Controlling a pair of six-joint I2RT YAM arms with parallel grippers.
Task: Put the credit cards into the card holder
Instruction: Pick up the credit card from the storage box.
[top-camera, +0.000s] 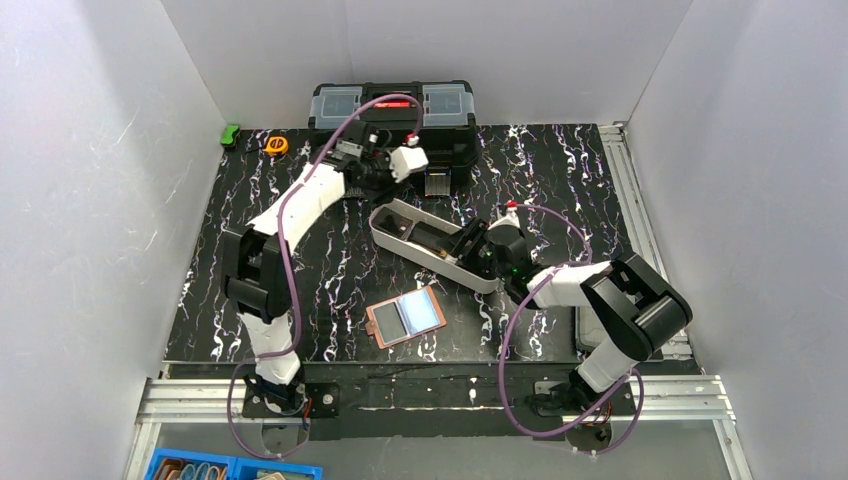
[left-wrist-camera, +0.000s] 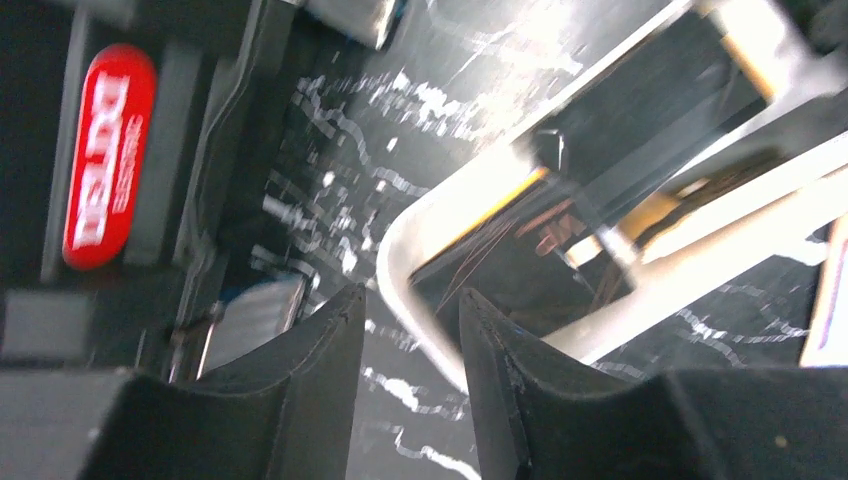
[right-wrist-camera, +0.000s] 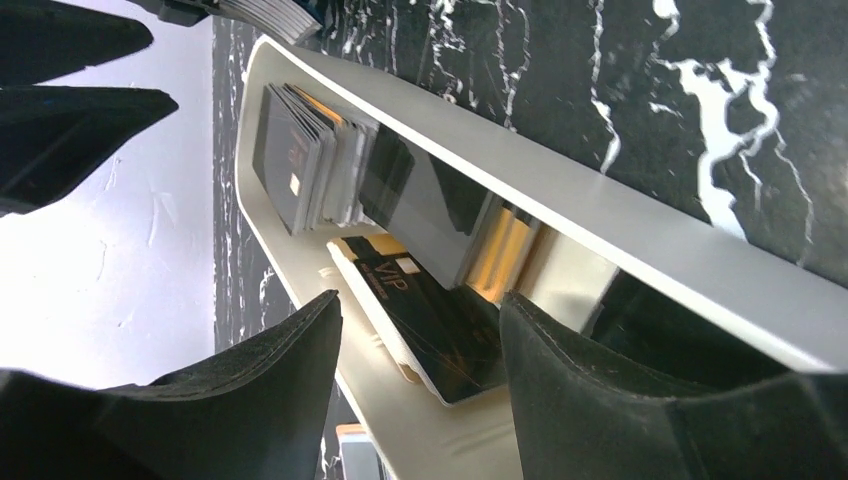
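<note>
**White-walled enclosure with a black marbled table**

A black toolbox (top-camera: 392, 115) with two clear lid compartments stands against the back wall (top-camera: 430, 40). In front of it spreads the tabletop (top-camera: 330, 270), black with white veining. Left of the toolbox lie a small green object (top-camera: 231, 134) and an orange-yellow round object (top-camera: 277, 145). The plain white left wall (top-camera: 90, 200) and right wall (top-camera: 760, 150) flank it. An aluminium side rail (top-camera: 625, 170) runs to its right and a front rail (top-camera: 200, 395) lies farthest from it, with a blue bin (top-camera: 200, 468) beyond. Light is even and diffuse.

Lab enclosure: white panels (top-camera: 90, 200), aluminium rails (top-camera: 640, 210)
</note>
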